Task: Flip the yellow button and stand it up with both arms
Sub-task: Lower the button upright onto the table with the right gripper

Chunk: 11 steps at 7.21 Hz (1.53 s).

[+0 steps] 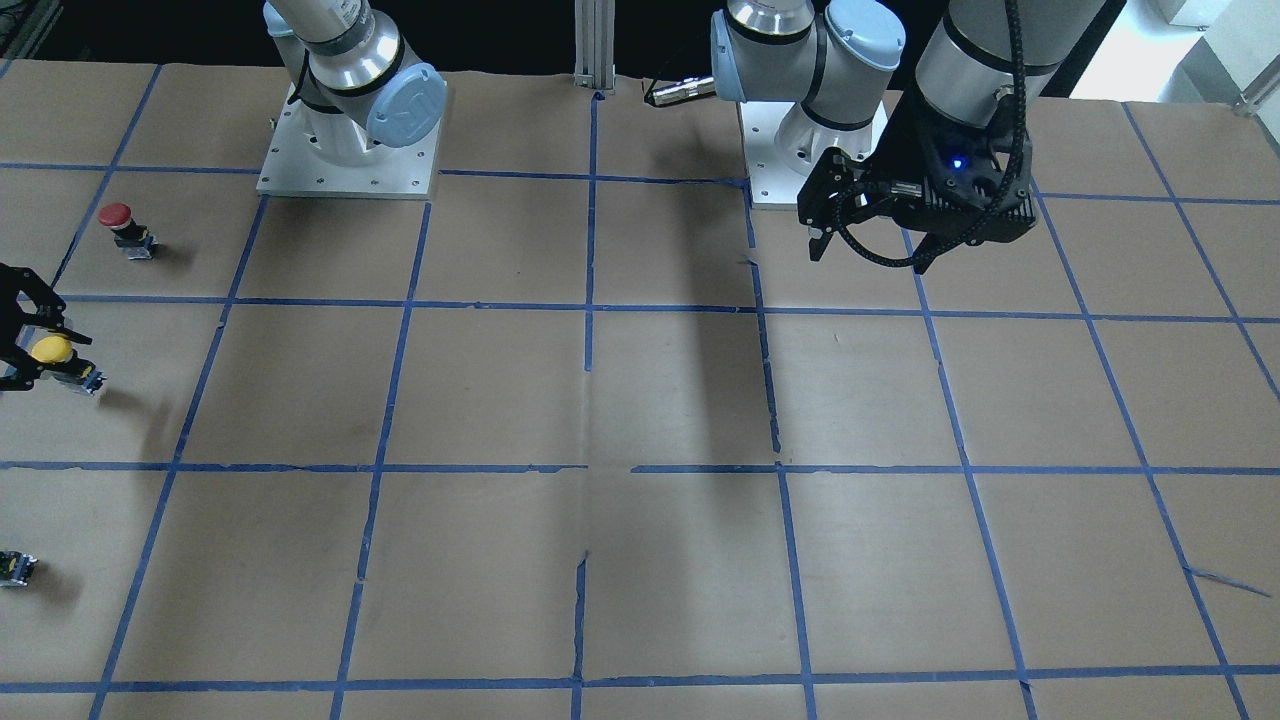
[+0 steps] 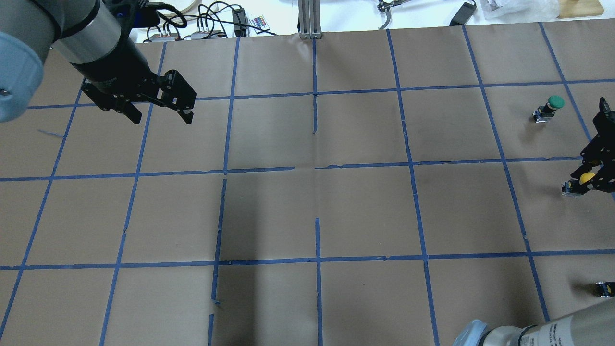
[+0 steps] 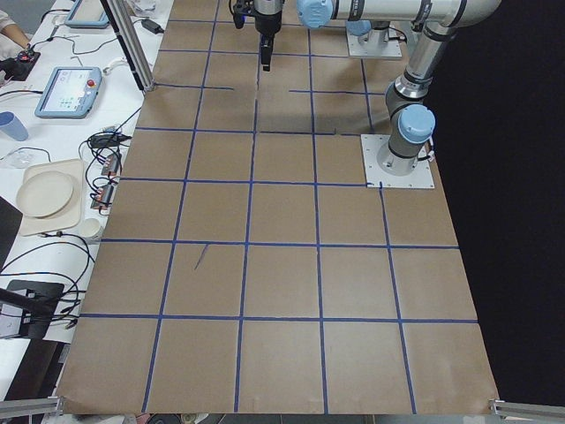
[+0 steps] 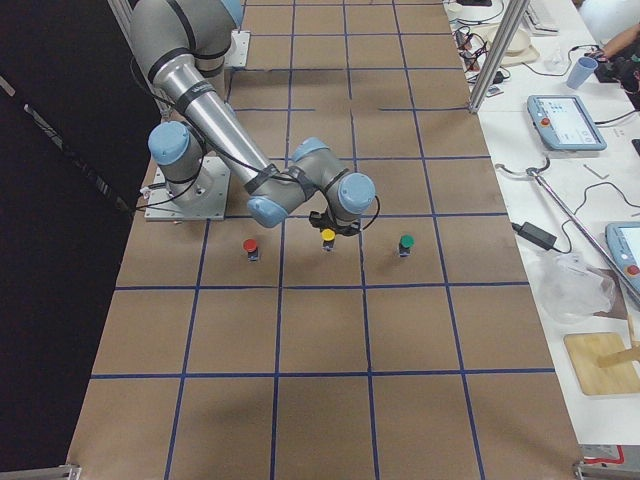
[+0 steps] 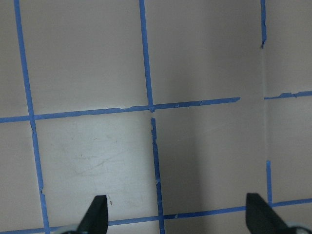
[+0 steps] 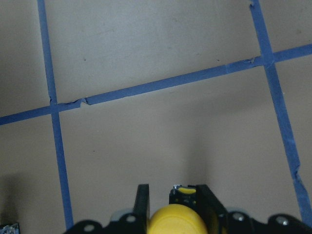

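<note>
The yellow button (image 1: 52, 350) has a yellow mushroom cap on a black-and-grey base. It is at the table's far end on my right side, cap uppermost. My right gripper (image 1: 40, 352) is shut on it, one finger on each side of the cap. The right wrist view shows the cap (image 6: 176, 220) between the fingers (image 6: 142, 202). The button also shows in the overhead view (image 2: 585, 179) and the exterior right view (image 4: 327, 237). I cannot tell whether its base touches the table. My left gripper (image 2: 162, 117) is open and empty, hovering far from the button above my left half; it also shows in the front-facing view (image 1: 868, 255).
A red-capped button (image 1: 118, 216) stands on one side of the yellow one and a green-capped button (image 2: 555, 102) on the other. Brown paper with blue tape lines (image 2: 314, 216) covers the table.
</note>
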{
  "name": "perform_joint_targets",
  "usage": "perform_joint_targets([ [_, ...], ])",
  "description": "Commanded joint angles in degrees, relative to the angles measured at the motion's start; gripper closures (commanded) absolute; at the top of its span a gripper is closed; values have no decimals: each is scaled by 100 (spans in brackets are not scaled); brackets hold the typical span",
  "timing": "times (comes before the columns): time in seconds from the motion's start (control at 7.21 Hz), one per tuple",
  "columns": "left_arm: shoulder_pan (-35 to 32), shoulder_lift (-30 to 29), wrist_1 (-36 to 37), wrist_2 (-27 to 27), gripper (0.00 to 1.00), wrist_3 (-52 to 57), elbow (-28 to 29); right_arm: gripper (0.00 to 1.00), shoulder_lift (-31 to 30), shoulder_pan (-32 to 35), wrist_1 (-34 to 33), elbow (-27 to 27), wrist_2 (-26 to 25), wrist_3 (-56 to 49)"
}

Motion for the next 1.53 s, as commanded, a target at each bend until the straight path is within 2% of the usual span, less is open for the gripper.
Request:
perform_joint_targets([
  [0.0, 12, -38, -291, 99, 0, 151, 132, 74, 146, 0, 0, -9, -7, -8],
  [0.28, 4, -99, -273, 99, 0, 275, 227, 59, 155, 0, 9, -18, -7, -8],
  [0.42, -5, -82, -273, 108, 0, 275, 219, 36, 155, 0, 0, -18, 28, -8],
  [0.55, -5, -82, -273, 99, 0, 275, 219, 22, 173, 0, 9, -18, 54, -8],
  [0.83, -5, -82, -273, 99, 0, 275, 219, 12, 164, 0, 9, -9, 54, 0],
  [0.97, -5, -65, -265, 108, 0, 275, 228, 12, 138, 0, 35, -18, 54, 70],
  [1.11, -5, -56, -265, 108, 0, 275, 228, 6, 24, 8, 44, -18, 107, 280],
  [1.25, -5, -56, -265, 108, 0, 275, 254, 4, -55, 26, 79, -35, 159, 908],
  [1.39, -5, -47, -273, 186, 0, 284, 350, 4, -299, 69, 79, -44, 169, 1036],
])
